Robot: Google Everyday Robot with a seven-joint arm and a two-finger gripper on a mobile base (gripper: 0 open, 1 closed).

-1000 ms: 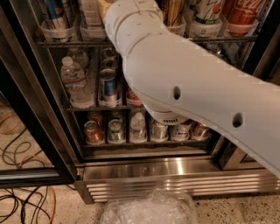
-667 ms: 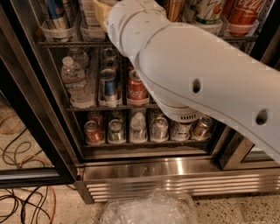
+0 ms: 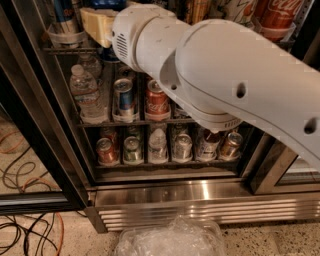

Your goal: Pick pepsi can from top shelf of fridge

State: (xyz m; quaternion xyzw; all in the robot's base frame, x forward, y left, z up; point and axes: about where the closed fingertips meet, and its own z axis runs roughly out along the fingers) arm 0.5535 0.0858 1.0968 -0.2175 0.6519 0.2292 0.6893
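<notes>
The fridge (image 3: 200, 200) stands with its glass door open. My gripper (image 3: 96, 25), cream-coloured at the end of the big white arm, is at the top shelf (image 3: 65, 50), left of centre. A deep-blue surface, probably the pepsi can (image 3: 107, 4), shows just above the gripper, and a dark blue part shows below it; the rest is hidden by the gripper. A can banded blue, white and red (image 3: 64, 14) stands in a clear cup just to the left.
Water bottles (image 3: 85, 92), a short blue can (image 3: 123, 97) and a red cola can (image 3: 157, 97) are on the middle rack. Short cans (image 3: 150, 145) fill the lower rack. Tall cans (image 3: 274, 12) are at the top right. A plastic bag (image 3: 170, 240) and cables (image 3: 25, 230) lie on the floor.
My arm has swung round, carrying the gripper further left along the top shelf. The red cola can on the middle rack is now uncovered.
</notes>
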